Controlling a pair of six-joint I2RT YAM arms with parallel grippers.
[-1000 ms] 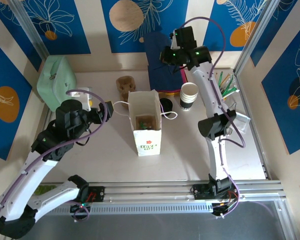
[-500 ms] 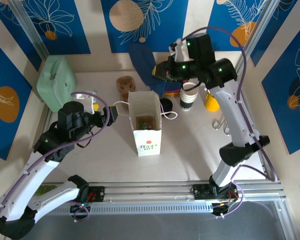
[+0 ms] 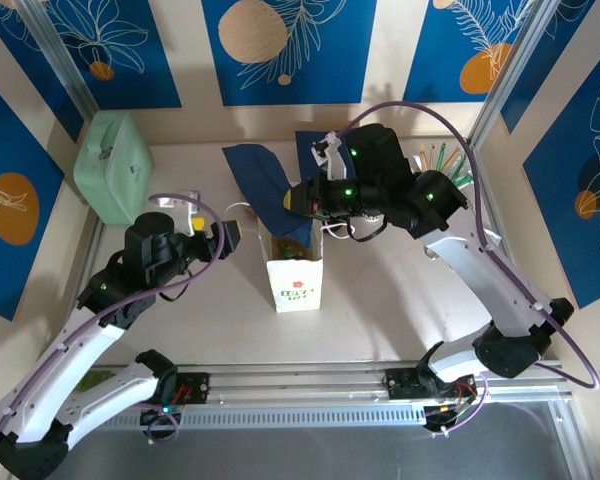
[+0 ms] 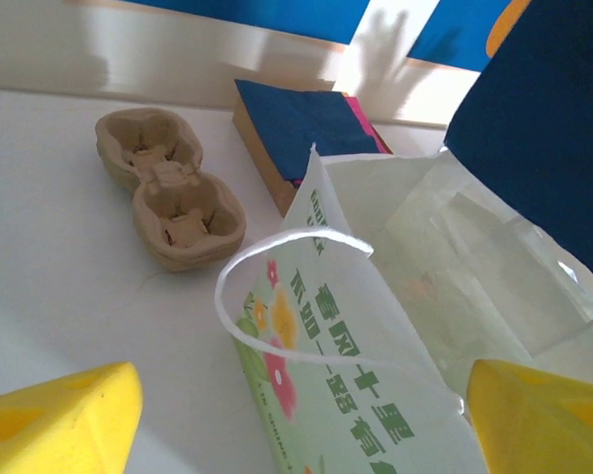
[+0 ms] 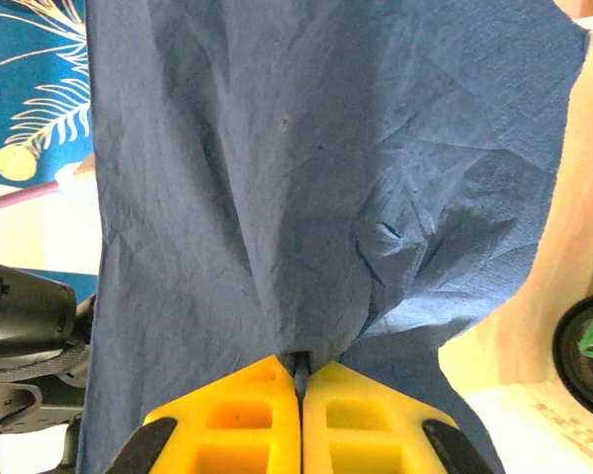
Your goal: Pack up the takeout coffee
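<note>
Tabletop (image 3: 380, 300) bag (image 3: 296, 282) seemingly half-hidden by napkin (image 3: 258, 172) clamped in right end effector (image 5: 301, 380); left end effector (image 4: 301, 383) spread

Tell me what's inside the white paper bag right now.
From above, an olive-brown shape shows low in the white paper bag, too small to identify. The blue napkin, pinched in the right fingers, hangs over the far part of the opening and hides the rest.

Blue napkin (image 3: 260, 175) (hanging) overhangs the bag (image 3: 292, 285) mouth.
</note>
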